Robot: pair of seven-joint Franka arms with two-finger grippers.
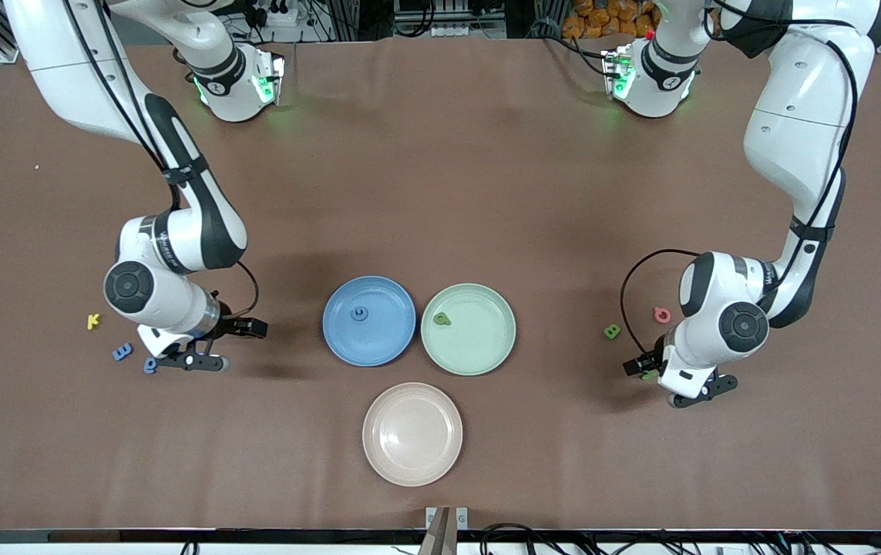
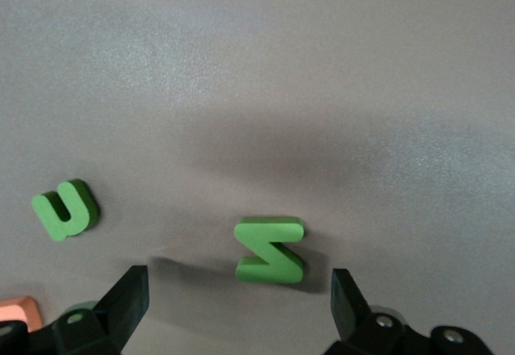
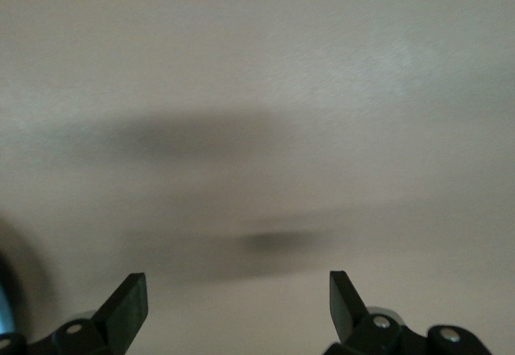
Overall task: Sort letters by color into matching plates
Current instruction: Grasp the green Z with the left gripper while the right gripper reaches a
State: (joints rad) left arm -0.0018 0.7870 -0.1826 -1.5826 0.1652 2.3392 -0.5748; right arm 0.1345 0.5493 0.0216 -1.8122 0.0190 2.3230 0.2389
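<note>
both grippers open (plates and letters on the table)

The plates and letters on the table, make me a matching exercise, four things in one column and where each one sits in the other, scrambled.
1. blue plate
2. beige-pink plate
3. yellow letter
4. pink letter

A. toward the left arm's end of the table
B. nearest the front camera
C. beside the green plate
D. toward the right arm's end

Pairs: 1-C, 2-B, 3-D, 4-A
</note>
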